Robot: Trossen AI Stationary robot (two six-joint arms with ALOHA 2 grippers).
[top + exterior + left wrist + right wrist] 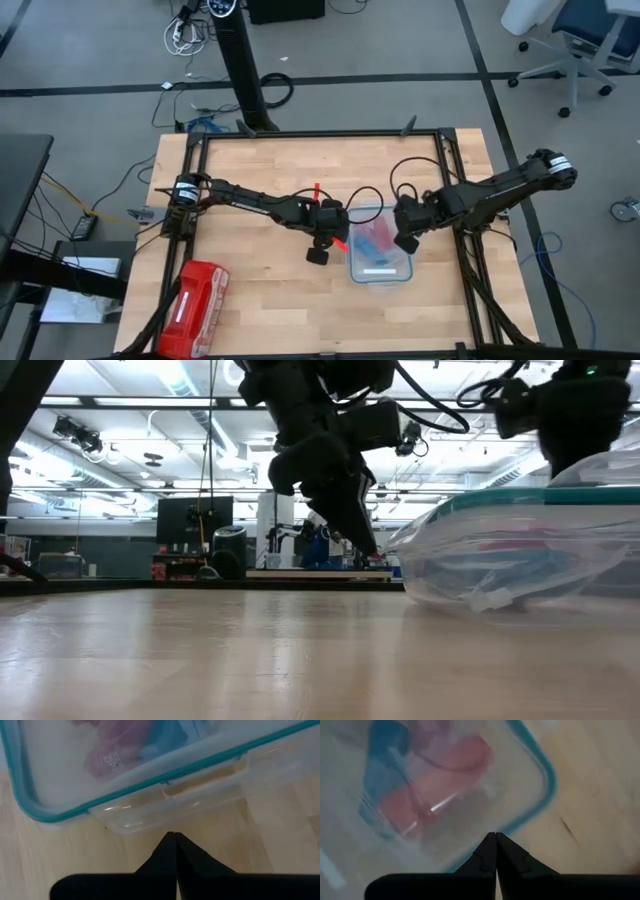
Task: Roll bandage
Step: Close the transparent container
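Bright blue fabric bandage (385,236) lies inside clear plastic container with teal-rimmed lid (358,262), beside red-pink fabric rolls (368,238), near table's middle. Left gripper (330,238) at container's left edge, fingers pressed together, holding nothing. Right gripper (405,240) at container's right edge, likewise closed, empty. Red zip pouch (195,305) near front-left corner of wooden table (270,170).

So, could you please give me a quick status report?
Both claws shut, empty: left, right, flanking the container. Bandage inside, under closed lid.
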